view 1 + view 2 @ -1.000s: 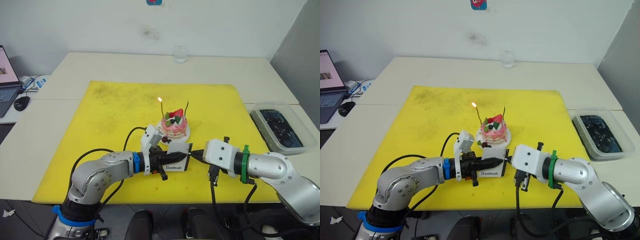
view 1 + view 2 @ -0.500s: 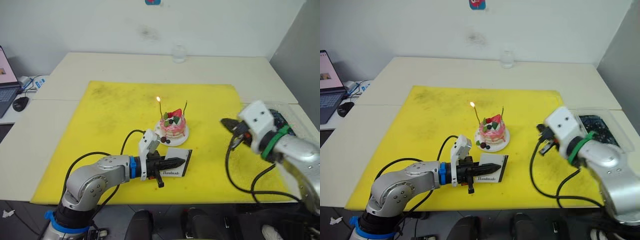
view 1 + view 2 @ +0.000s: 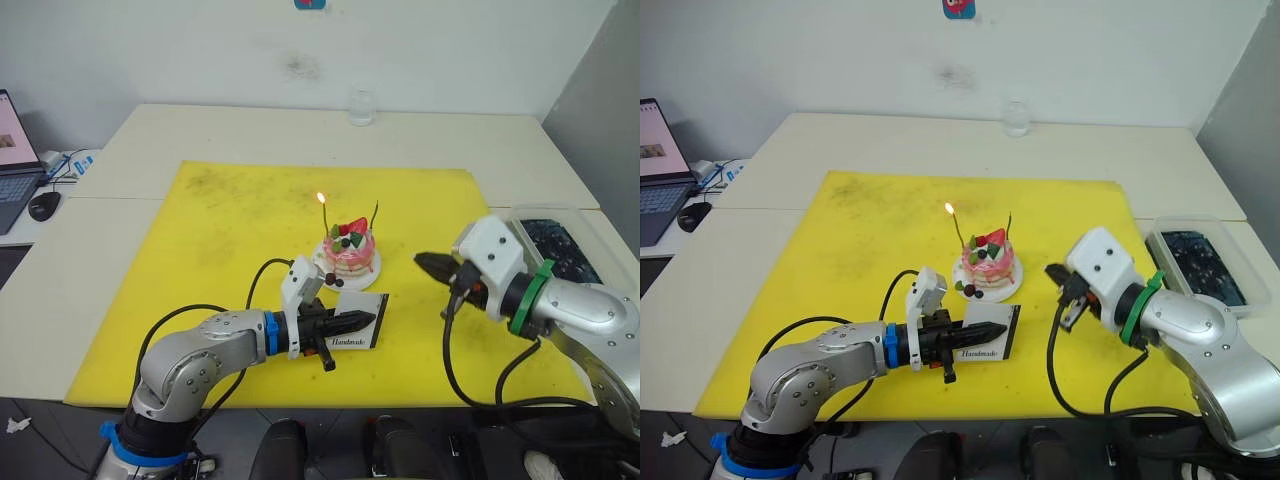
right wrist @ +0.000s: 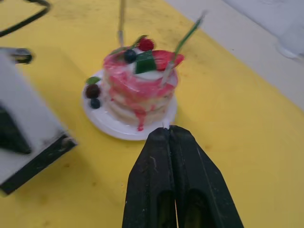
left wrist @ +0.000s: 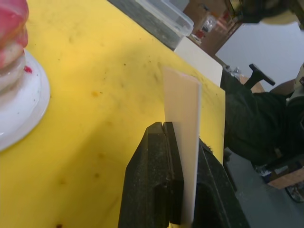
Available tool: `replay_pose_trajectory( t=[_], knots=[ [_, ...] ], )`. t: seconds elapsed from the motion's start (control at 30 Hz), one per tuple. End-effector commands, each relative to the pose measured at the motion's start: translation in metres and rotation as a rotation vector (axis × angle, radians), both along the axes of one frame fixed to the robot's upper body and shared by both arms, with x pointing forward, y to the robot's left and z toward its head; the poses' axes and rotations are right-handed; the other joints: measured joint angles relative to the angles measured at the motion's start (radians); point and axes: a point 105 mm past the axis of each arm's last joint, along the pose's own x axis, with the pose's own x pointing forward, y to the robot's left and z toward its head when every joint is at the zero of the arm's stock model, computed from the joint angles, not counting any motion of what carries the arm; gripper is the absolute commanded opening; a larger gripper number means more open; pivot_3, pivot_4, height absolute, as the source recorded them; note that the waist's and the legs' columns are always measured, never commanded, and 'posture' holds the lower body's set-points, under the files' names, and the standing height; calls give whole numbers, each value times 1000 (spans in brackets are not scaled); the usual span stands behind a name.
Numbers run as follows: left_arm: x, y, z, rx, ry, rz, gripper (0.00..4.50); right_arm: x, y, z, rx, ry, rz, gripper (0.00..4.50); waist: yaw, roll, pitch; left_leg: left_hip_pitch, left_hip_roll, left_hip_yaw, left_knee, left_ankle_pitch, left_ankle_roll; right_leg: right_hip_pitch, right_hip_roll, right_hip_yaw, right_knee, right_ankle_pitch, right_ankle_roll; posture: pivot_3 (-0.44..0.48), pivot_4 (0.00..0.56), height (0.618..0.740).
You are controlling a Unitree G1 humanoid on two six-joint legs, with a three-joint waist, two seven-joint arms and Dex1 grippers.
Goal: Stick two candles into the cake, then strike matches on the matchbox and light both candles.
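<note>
The cake (image 3: 350,249) sits on its white plate (image 3: 371,269) near the middle of the yellow mat (image 3: 220,260) that covers the bench (image 3: 200,135). Two candles stand in its top: the left candle (image 3: 326,219) carries a small flame, the right candle (image 3: 374,213) is unlit. The right wrist view shows up close the red strawberry, green leaf and dark berries on the cream, plus two berries lying on the plate's rim.

Just toward the mat's near edge from the plate, the matchbox (image 3: 357,322) is held on edge by the left tool (image 3: 362,321), whose fingers are clamped on it; the word "Handmade" reads on its white face, with a black strip along one side. The left wrist view shows the box as a thin white slab pinched between the two black fingers (image 5: 156,180), with the plate's rim off to one side.

The right tool (image 3: 422,262) hovers over the mat to the right of the cake, apart from it and pointing at it. In the right wrist view its fingers (image 4: 156,175) are pressed together, a tiny pale tip showing at their point; whether that is a match cannot be told.

A clear bin (image 3: 560,245) with dark contents stands at the bench's right edge, a glass (image 3: 361,106) near the far edge, and a laptop (image 3: 12,165) and mouse (image 3: 43,206) at the left edge.
</note>
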Motion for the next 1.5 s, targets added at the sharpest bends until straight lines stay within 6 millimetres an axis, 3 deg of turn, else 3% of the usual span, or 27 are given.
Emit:
replay_pose_trajectory(
  t=[0.03,0.27,1.5],
  knots=[
    [2,-2,11,-20,-47,-2,0,-19,12,5,-1,10,111,48,-1,0,0,0,0,0,0,0,0,0,0,0,0,0,0,0,150,740],
    [4,-4,18,-46,-25,-16,0,-29,22,0,-27,44,178,48,-1,0,0,0,-1,0,0,0,0,0,1,1,0,0,0,0,150,740],
    [-4,-5,19,-51,-5,-65,0,-17,22,-26,-132,33,139,48,0,0,0,0,0,0,0,0,0,0,0,0,0,0,0,0,150,740]
  ],
)
